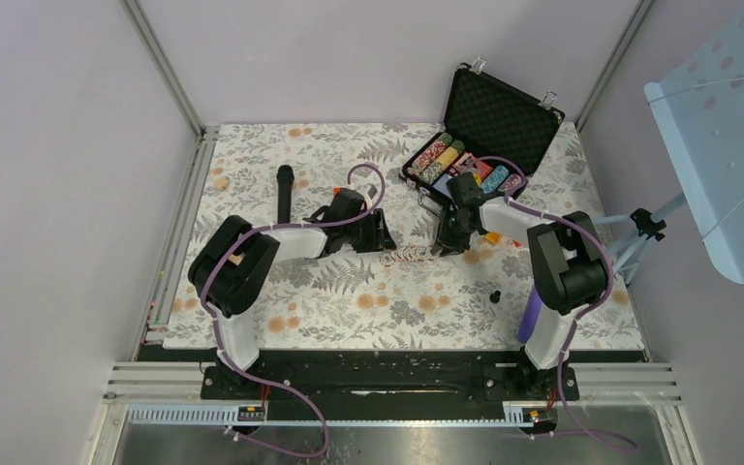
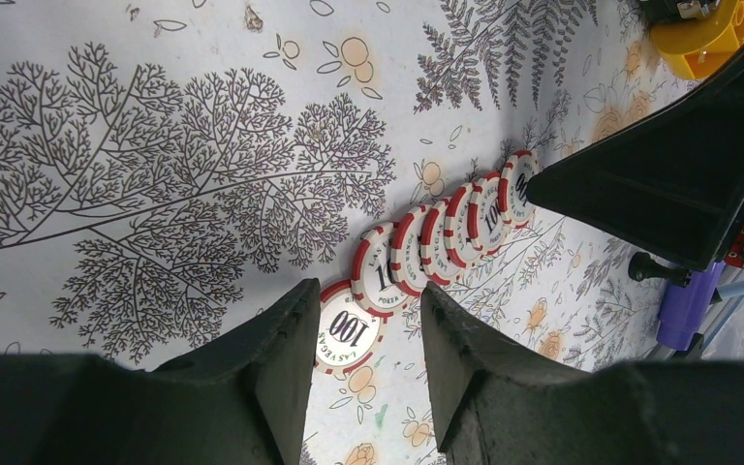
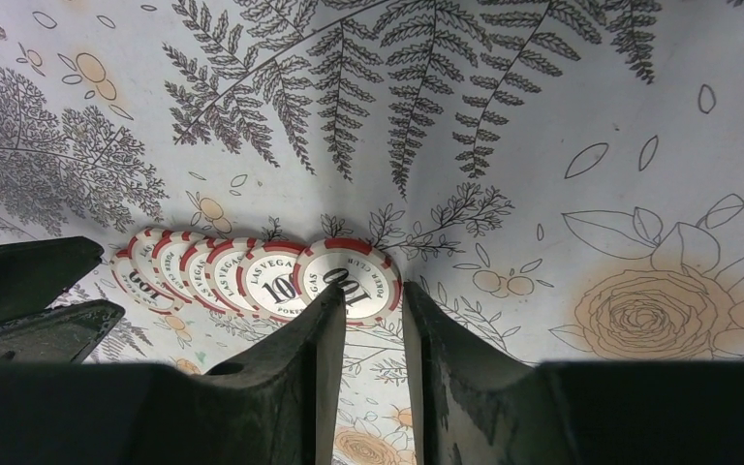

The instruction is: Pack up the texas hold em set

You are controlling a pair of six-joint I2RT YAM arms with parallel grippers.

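The black briefcase [image 1: 500, 108] stands open at the back right, with striped chips [image 1: 443, 158] in its foam tray. A fanned row of red-and-white "100" poker chips [image 1: 409, 257] lies flat on the floral cloth between my grippers. My left gripper [image 1: 385, 239] is open at the row's left end; in the left wrist view its fingertips [image 2: 368, 315] straddle the end chip [image 2: 349, 329] without closing on it. My right gripper [image 1: 446, 242] is at the row's right end, jaws narrowly open [image 3: 368, 300], with the end chip [image 3: 349, 276] just ahead of the tips.
A black microphone [image 1: 284, 194] lies at the back left of the cloth. A purple tool [image 1: 530, 320] and a small black piece [image 1: 493, 294] lie near the right arm's base. A yellow part [image 2: 702, 39] sits beyond the right gripper. An ironing board stands at the right.
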